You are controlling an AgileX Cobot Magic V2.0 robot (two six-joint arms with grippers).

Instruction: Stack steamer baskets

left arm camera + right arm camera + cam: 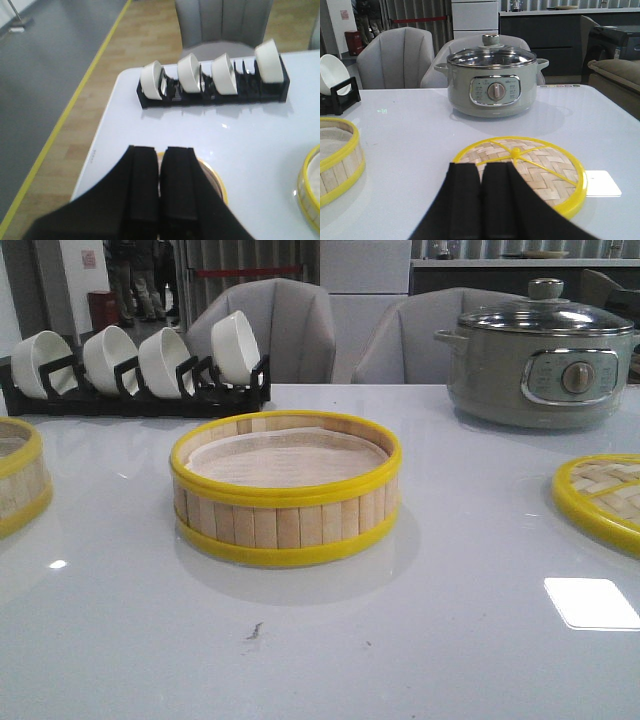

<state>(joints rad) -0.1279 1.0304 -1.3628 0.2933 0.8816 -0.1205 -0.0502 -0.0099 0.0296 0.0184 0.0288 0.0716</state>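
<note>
One steamer basket (pixel 285 490), paper-lined with pale slats and yellow rims, stands at the table's middle. It also shows in the left wrist view (pixel 311 192) and the right wrist view (pixel 337 160). A second steamer basket (pixel 18 478) sits at the table's left edge, cut off by the frame. My left gripper (pixel 160 150) is shut and empty, hovering over this second basket (pixel 217 184), which is mostly hidden behind the fingers. My right gripper (pixel 481 167) is shut and empty, above the near edge of the woven lid (pixel 535 167). Neither gripper shows in the front view.
The flat woven lid (pixel 605 498) lies at the right. A grey electric pot (pixel 540 360) stands at the back right. A black rack of white bowls (pixel 140 370) stands at the back left. The table's left edge (pixel 95 150) is close to the left basket. Chairs stand behind the table.
</note>
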